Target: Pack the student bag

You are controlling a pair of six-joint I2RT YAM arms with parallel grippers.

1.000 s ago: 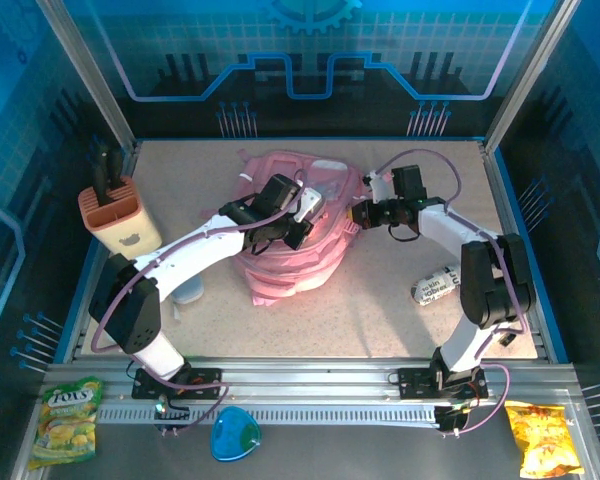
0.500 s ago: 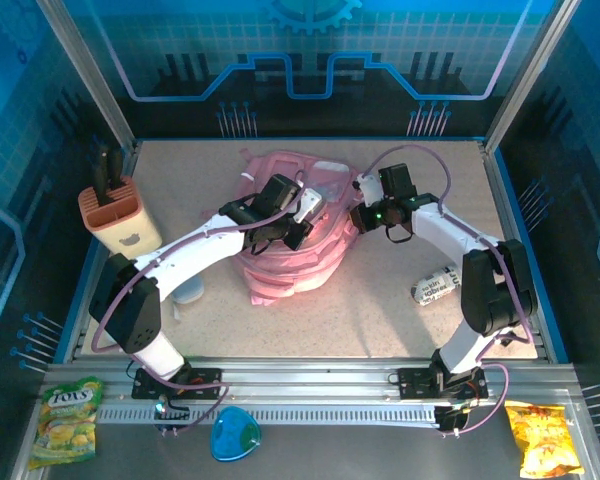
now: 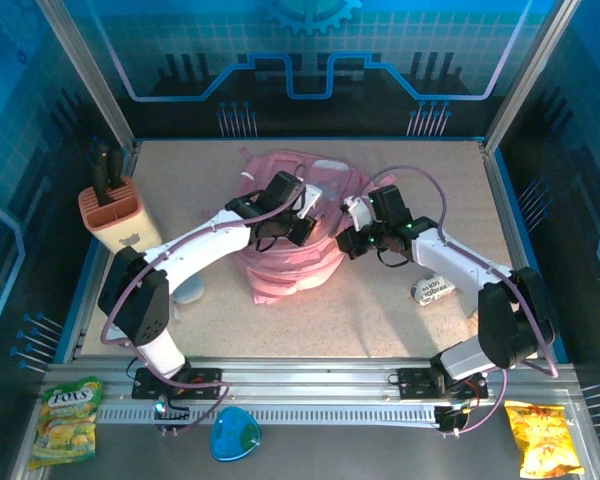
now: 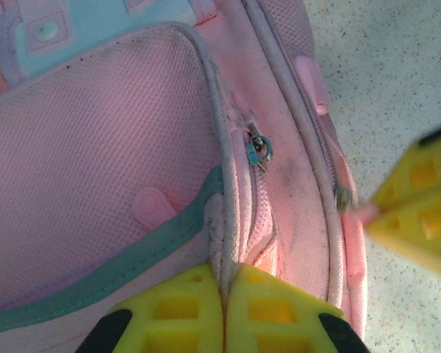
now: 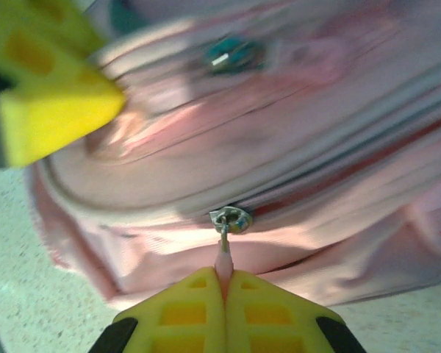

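1. Two grippers meet at the pink student bag (image 3: 280,270), which lies at the middle of the table (image 3: 380,310).
2. Left gripper (image 4: 222,290) is clenched on the bag's front-pocket piping (image 4: 222,235).
3. Right gripper (image 5: 223,283) pinches a pink zipper pull (image 5: 223,257) on the bag's side.

My right end effector (image 5: 222,278) is matt yellow plastic; the student bag (image 4: 95,147) mesh cloth, its zip slider (image 5: 231,218) shiny metal.

One student bag (image 3: 285,272), one knife block (image 3: 117,218), two snack packets (image 3: 68,420) (image 3: 547,438) and one blue heart-shaped object (image 3: 235,435)
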